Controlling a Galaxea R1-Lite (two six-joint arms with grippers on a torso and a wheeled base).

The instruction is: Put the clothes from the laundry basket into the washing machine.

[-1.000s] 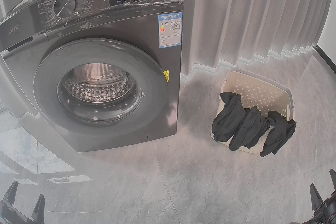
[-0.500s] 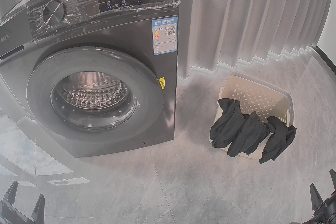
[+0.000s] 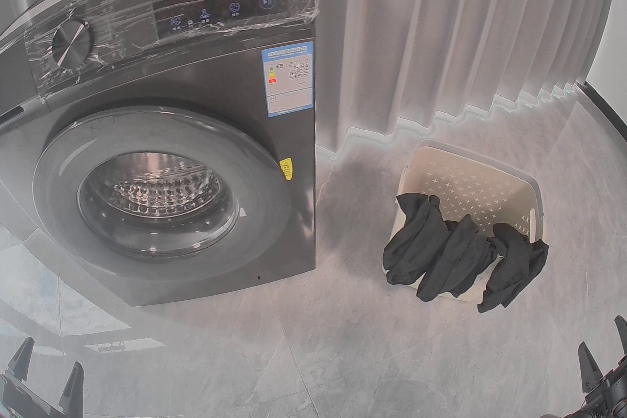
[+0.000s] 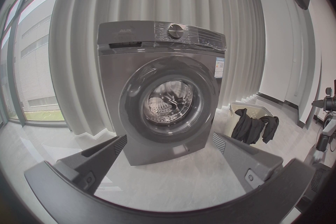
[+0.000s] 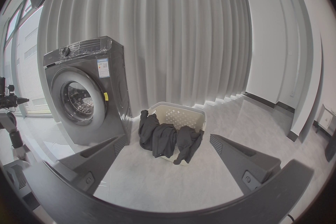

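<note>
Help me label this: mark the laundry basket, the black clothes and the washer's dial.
laundry basket (image 3: 475, 194), head view, bare inner wall.
black clothes (image 3: 424, 236), head view, leftmost draped garment.
dial (image 3: 70, 44), head view, knob face.

Grey floor (image 3: 366, 347) carries the washing machine (image 3: 170, 132) and, near it, the laundry basket (image 3: 473, 185)

Dark metallic grey on the washing machine (image 3: 196, 93); shiny silver in its drum (image 3: 157, 194); blue and white on the label (image 3: 287, 78); yellow on the small sticker (image 3: 286, 168). Cream on the laundry basket (image 3: 483, 191), with rows of small crosses. Plain black on the clothes (image 3: 450, 249). White on the pleated curtain (image 3: 457, 14). Pale grey, faintly veined, on the floor (image 3: 366, 341).
</note>
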